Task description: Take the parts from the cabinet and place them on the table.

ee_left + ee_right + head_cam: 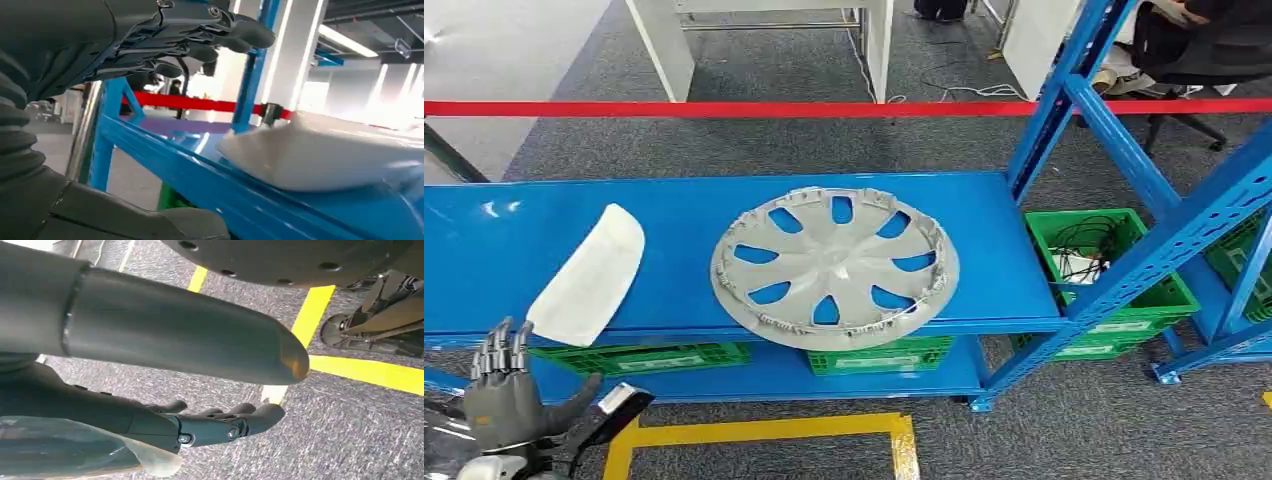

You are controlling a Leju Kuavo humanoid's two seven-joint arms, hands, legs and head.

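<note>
2 parts lie on the blue shelf: a round silver wheel cover, flat at its centre, and a white elongated panel on the left, long axis running near-left to far-right. The left hand hovers near the panel, fingers apart and empty. The right hand hangs over the floor, fingers apart, empty.

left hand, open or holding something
Open. The left hand is raised below the front edge of the blue shelf with fingers spread and nothing in them; the white part lies untouched on the shelf.
</note>
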